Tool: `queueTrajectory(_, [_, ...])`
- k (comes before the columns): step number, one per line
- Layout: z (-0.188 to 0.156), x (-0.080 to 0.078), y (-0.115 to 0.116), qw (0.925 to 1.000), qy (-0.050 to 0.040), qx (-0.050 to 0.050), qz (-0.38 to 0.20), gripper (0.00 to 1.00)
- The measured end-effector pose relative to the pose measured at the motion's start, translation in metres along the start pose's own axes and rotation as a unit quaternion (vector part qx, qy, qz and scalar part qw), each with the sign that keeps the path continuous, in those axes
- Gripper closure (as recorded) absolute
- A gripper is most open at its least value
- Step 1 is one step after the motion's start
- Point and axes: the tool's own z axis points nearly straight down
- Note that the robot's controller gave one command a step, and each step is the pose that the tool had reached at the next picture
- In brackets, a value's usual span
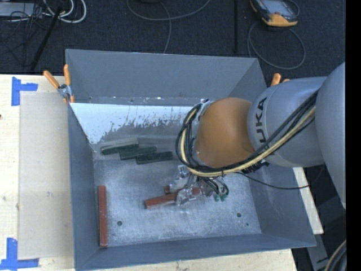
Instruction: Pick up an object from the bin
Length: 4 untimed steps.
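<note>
The little reddish-brown bar [159,202] is lying mid-floor in the bin [163,72], long axis roughly left-right, and its right end runs in right under my claw [185,192], so most of it sticks out to the claw's left. Honestly can't tell if the claw's wide or pinched on it from this angle. Farther out are dark green sticks [138,152] toward the back and a longer brown strip [102,216] by the left wall.

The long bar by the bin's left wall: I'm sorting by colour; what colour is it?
The long bar is reddish brown, clearest in the camera view.
</note>
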Motion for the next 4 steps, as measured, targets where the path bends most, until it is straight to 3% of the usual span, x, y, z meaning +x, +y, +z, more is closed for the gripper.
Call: queueTrajectory(4, [-0.033,0.001,0.000,1.0000,0.0019,0.000,0.002,1.00])
